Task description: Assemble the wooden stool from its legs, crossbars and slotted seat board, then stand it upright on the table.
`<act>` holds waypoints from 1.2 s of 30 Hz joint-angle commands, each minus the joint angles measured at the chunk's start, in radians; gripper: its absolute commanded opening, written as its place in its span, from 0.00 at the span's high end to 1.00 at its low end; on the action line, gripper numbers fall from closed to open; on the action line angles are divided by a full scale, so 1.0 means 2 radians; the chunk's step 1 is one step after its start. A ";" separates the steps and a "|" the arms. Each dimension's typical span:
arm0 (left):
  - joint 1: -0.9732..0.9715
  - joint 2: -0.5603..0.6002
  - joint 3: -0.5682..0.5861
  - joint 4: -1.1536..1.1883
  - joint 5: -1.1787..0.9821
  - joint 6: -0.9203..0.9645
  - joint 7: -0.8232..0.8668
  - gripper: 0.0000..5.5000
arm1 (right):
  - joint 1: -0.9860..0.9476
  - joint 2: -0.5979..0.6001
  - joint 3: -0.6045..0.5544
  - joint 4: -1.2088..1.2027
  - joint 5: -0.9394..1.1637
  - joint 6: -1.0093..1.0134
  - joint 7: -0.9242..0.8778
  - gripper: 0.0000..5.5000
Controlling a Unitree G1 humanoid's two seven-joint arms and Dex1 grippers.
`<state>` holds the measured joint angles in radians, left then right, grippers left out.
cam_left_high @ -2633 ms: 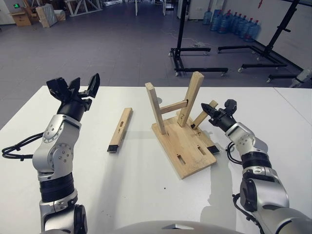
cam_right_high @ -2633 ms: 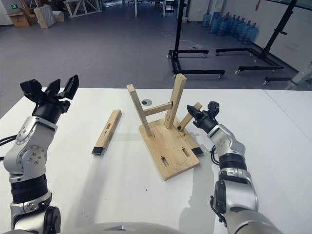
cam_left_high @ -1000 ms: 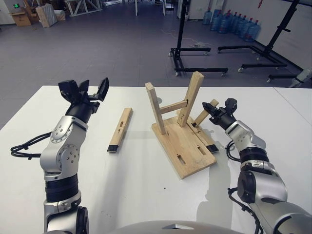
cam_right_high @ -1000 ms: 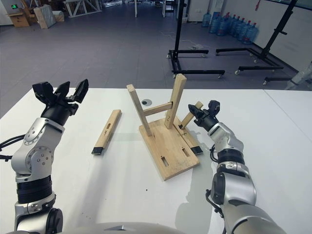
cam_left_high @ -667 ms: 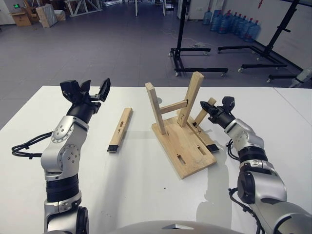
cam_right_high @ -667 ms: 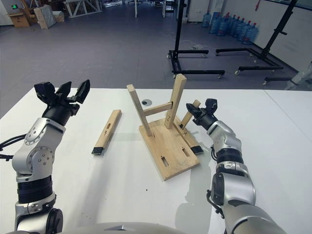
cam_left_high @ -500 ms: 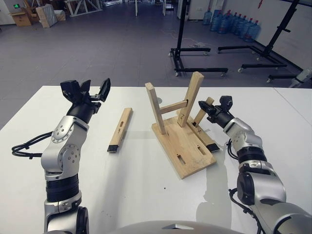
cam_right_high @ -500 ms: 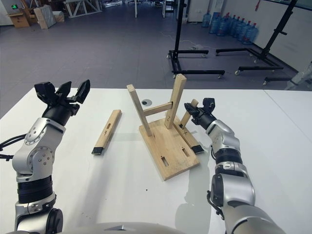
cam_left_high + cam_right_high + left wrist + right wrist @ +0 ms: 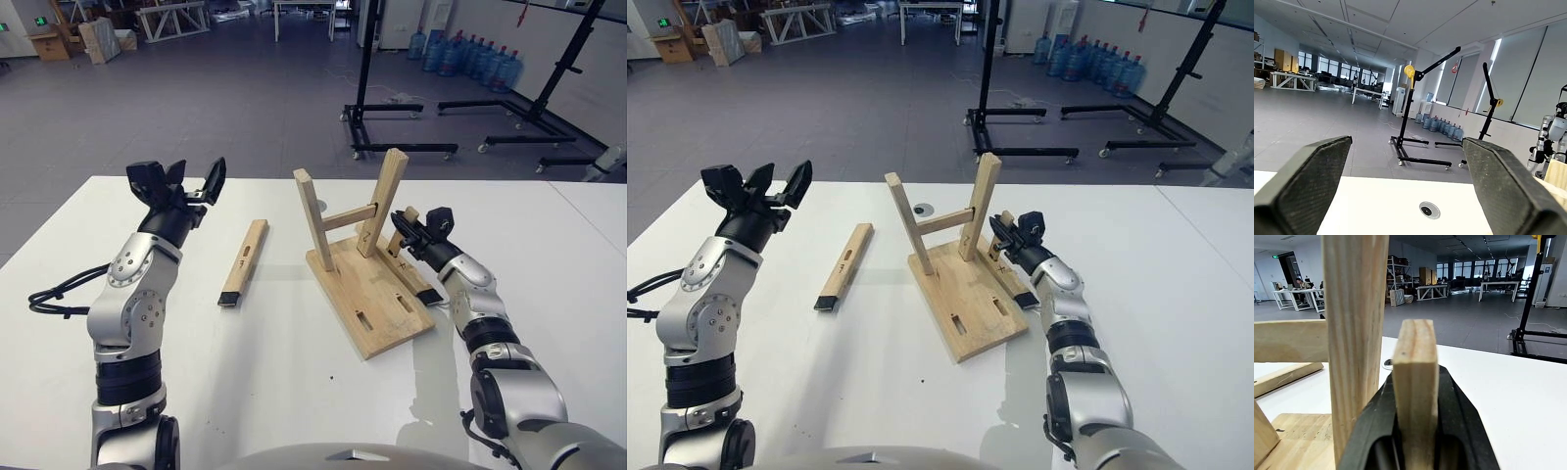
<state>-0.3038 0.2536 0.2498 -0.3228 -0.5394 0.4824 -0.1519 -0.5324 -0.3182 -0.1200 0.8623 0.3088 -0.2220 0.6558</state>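
The left tool has swung inward towards the parts, and the right tool has brought its short pale wooden piece closer to the standing legs, its lower end already in the slot of the leg along the seat board's right edge. The left tool hovers over the white tabletop, fingers spread, gripping nothing. One loose dark-tipped wooden leg lies flat. One pale slotted seat board carries two upright legs joined by one crossbar. One further dark-tipped leg lies along its right edge. The right tool is clamped on the leaning piece, possibly a second crossbar.
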 commanded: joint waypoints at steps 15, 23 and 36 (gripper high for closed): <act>0.007 -0.001 -0.007 0.008 0.016 -0.010 -0.007 0.25 | 0.027 -0.010 -0.013 -0.045 -0.005 0.143 -0.002 0.52; 0.008 0.007 0.005 0.007 0.015 -0.008 -0.009 0.25 | 0.055 -0.093 -0.076 -0.347 0.109 0.323 0.025 0.45; 0.007 -0.002 -0.003 0.005 0.022 -0.008 -0.007 0.25 | -0.066 0.074 -0.062 -0.515 0.035 0.455 -0.477 0.45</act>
<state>-0.2887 0.2509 0.2494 -0.3093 -0.5009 0.4628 -0.1706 -0.6510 -0.1910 -0.2863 -0.1422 0.4384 0.6592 -0.2360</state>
